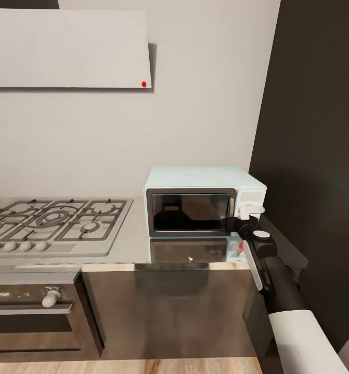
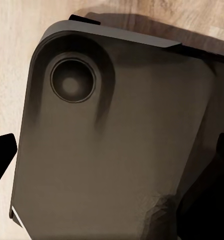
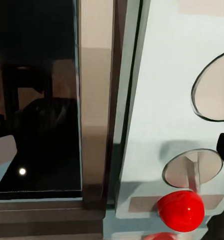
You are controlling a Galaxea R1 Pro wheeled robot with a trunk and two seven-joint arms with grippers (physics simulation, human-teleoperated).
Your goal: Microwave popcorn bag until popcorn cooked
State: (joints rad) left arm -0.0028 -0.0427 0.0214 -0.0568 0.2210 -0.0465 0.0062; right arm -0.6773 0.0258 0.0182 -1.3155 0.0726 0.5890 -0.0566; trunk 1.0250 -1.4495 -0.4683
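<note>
1. Head view: the pale mint-white boxy microwave [image 1: 205, 200] with its dark glass door stands on the grey glossy table [image 1: 132, 244], at the table's right end beside a dark tall wall panel [image 1: 314, 156]. Its door is shut, and the glass is too dark and reflective to tell what is inside. A grey gas hob with grates [image 1: 54, 223] lies to its left, with a steel built-in oven [image 1: 34, 311] beneath and a white flat hood [image 1: 65, 49] above. The right hand [image 1: 245, 215] sits at the microwave's knob side, just at its front face (whether its fingers are spread or closed I cannot tell).

2. Left wrist view: a dark rounded robot base part [image 2: 112, 145] with a round recess lies over pale wooden floor [image 2: 11, 60]; black finger edges show at both sides, well apart, holding nothing.

3. Right wrist view: the microwave's steel door frame [image 3: 94, 100], a round knob [image 3: 194, 170] and a red round button [image 3: 188, 210] are very near.
</note>
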